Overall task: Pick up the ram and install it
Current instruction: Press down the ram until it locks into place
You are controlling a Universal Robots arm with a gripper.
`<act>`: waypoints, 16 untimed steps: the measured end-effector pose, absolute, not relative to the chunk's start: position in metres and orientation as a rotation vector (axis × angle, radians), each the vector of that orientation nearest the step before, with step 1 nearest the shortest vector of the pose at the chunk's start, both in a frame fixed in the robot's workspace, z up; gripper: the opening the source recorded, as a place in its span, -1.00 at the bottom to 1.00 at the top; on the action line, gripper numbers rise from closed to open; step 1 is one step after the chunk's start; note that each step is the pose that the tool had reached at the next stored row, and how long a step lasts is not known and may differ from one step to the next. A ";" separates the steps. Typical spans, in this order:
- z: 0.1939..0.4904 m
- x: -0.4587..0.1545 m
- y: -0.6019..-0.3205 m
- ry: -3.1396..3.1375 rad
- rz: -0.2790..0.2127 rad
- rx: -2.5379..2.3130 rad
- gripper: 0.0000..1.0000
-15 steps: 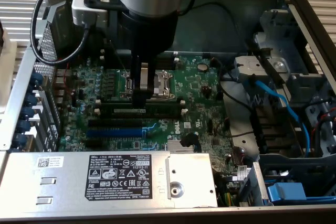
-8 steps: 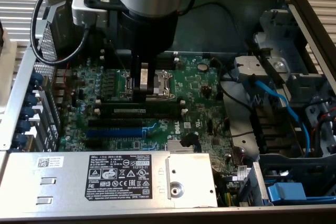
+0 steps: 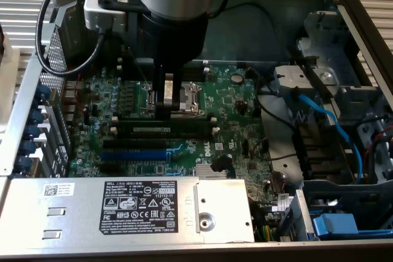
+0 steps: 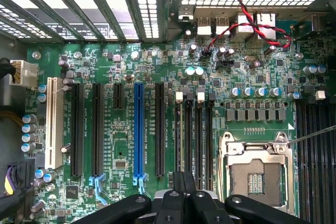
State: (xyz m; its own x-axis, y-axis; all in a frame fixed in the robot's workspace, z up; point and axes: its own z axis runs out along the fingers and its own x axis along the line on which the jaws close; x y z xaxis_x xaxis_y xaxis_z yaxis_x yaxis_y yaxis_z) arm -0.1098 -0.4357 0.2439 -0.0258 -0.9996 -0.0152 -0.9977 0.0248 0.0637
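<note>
Open PC case (image 3: 21, 99) holds the green motherboard (image 3: 236, 99). The ram (image 3: 178, 129) sits edge-up among the black memory slots (image 4: 187, 129) beside the CPU socket (image 3: 189, 99). Claw (image 3: 164, 110) is pressed together at the ram's top edge; can't tell if it's pinching it.

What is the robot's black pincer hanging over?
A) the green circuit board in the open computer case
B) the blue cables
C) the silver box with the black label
A: the pincer sits above the green circuit board, next to its square silver processor socket.
</note>
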 end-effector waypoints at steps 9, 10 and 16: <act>0.244 -0.107 -0.435 -2.224 -0.087 2.169 -0.80; 0.243 -0.106 -0.435 -2.224 -0.087 2.169 -0.80; 0.242 -0.103 -0.435 -2.223 -0.085 2.168 -0.80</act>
